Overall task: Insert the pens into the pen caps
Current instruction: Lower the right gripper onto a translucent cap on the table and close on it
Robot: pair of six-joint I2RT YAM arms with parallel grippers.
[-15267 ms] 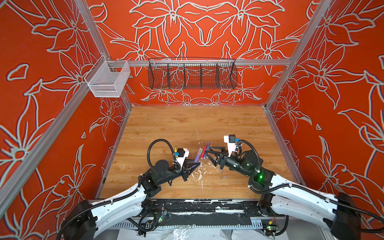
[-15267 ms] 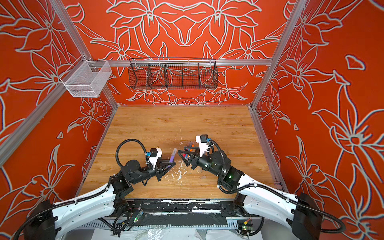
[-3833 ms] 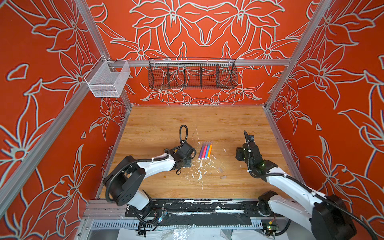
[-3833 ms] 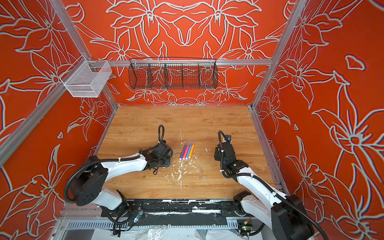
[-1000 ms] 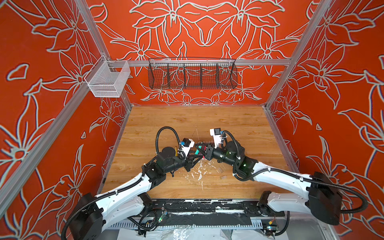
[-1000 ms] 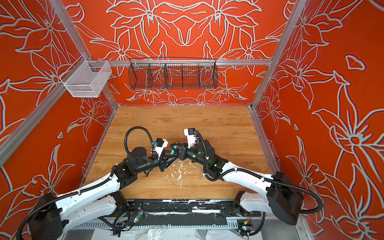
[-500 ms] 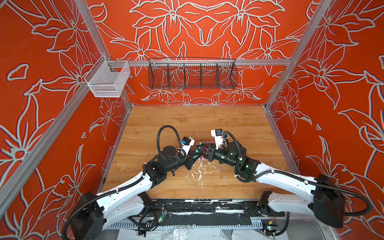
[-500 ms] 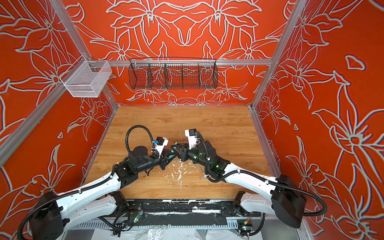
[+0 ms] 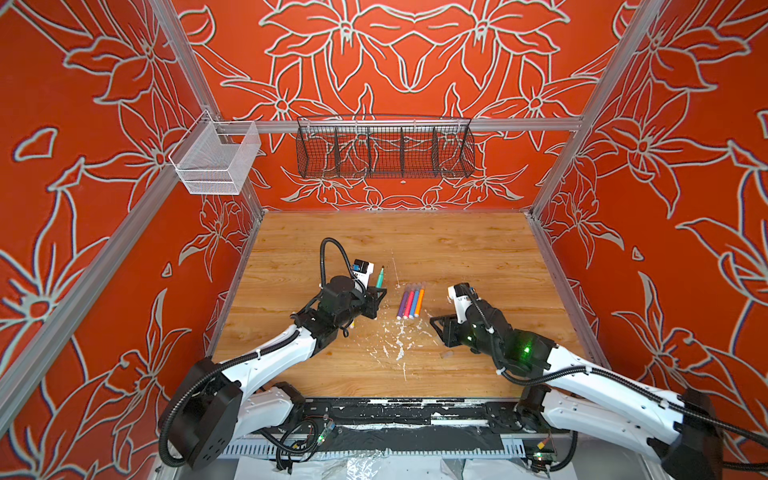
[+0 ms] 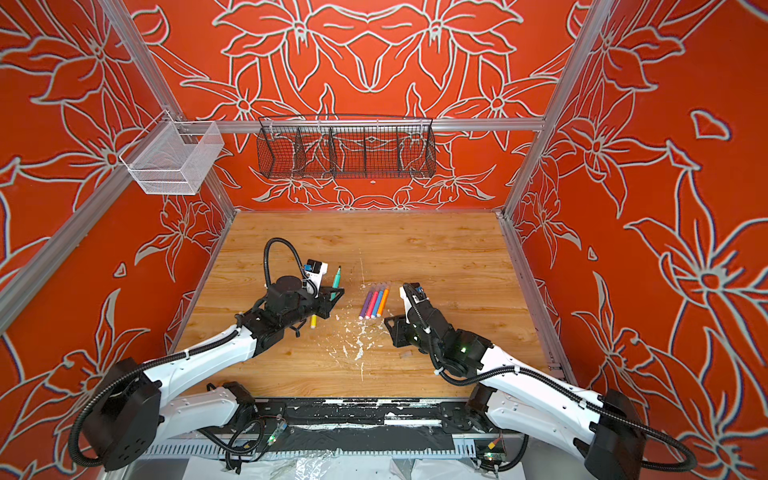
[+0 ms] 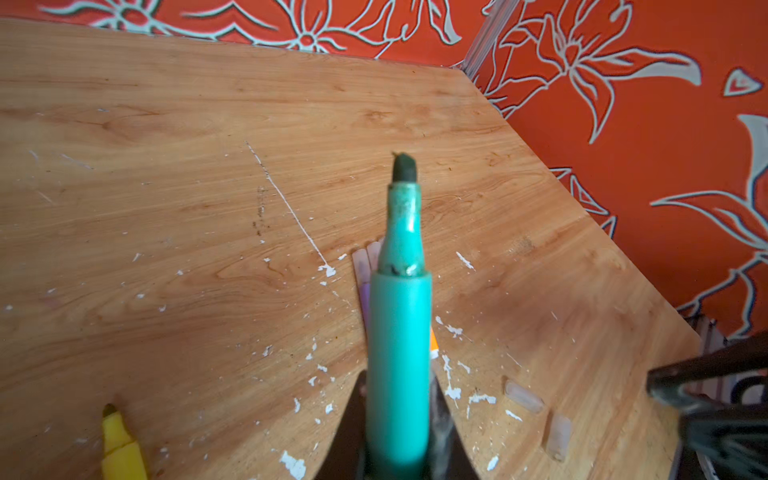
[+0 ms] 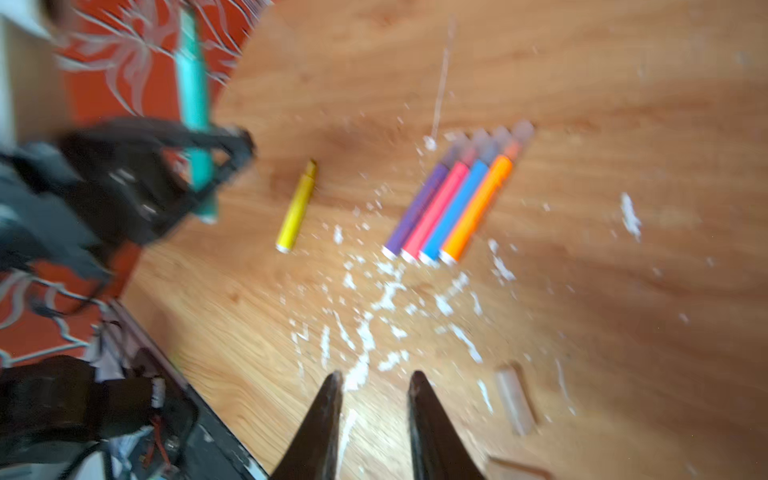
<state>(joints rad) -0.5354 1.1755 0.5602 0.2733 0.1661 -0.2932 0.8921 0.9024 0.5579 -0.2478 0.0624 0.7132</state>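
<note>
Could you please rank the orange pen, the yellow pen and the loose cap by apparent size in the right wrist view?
1. The orange pen, capped, looks longest.
2. The yellow pen, uncapped, looks shorter.
3. The loose cap looks smallest, although it lies nearest the camera.

No text, number, brand or sign can be read anywhere in these views. In a top view, a few dark marks on the right wrist camera housing [image 9: 458, 297] look like lettering, but they are too small to make out. The blue patch on the left wrist camera housing [image 9: 361, 266] may be a label, and it too is too small to read.
</note>
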